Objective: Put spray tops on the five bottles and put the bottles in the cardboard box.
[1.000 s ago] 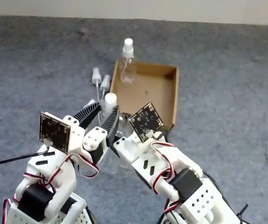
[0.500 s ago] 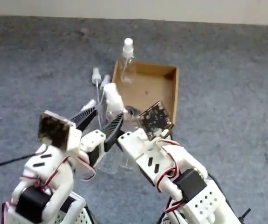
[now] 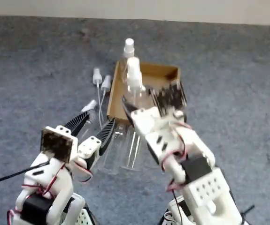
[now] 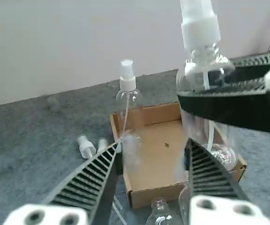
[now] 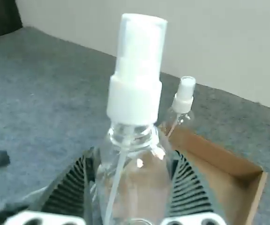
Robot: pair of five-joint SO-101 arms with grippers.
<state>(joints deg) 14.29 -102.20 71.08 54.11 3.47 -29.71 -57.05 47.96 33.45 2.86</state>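
Now we grip the clear plastic bottle [image 5: 130,159] with its white spray top [image 5: 137,70] in our right hand [image 5: 131,187], raised close by the shallow brown cardboard box [image 3: 166,74]; our left hand [image 4: 153,146] gapes empty.

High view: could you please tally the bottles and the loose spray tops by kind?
Capped bottles: 2
Uncapped bottles: 2 visible
Loose spray tops: 3
Total: 7 visible
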